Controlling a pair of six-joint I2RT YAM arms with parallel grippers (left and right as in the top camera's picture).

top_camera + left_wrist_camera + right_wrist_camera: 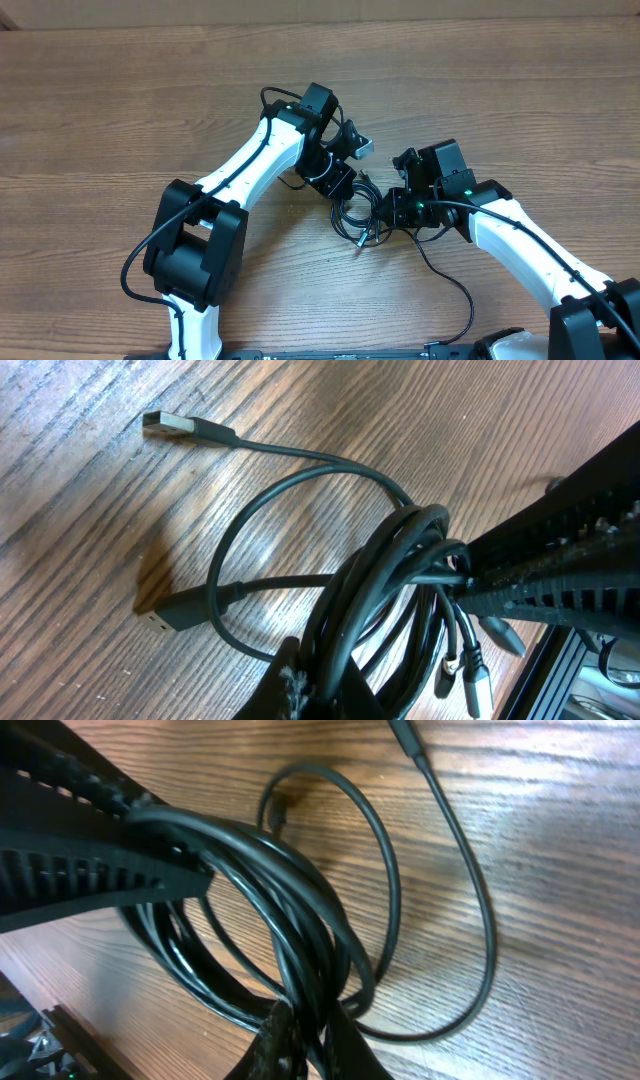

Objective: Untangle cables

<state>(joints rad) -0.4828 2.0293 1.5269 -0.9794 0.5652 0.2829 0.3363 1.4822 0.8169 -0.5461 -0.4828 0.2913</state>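
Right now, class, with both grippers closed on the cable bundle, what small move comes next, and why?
Probably adjust the right gripper's hold slightly: left gripper and right gripper both pinch the coiled cables, and two plugs lie free on the table, so loops might loosen.

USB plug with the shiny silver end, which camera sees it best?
Left wrist view: the USB plug lies bare on the table, close and sharp. Overhead shows only a tiny cable bundle, plugs too small to tell apart. Right wrist shows loops of the bundle, not this plug.
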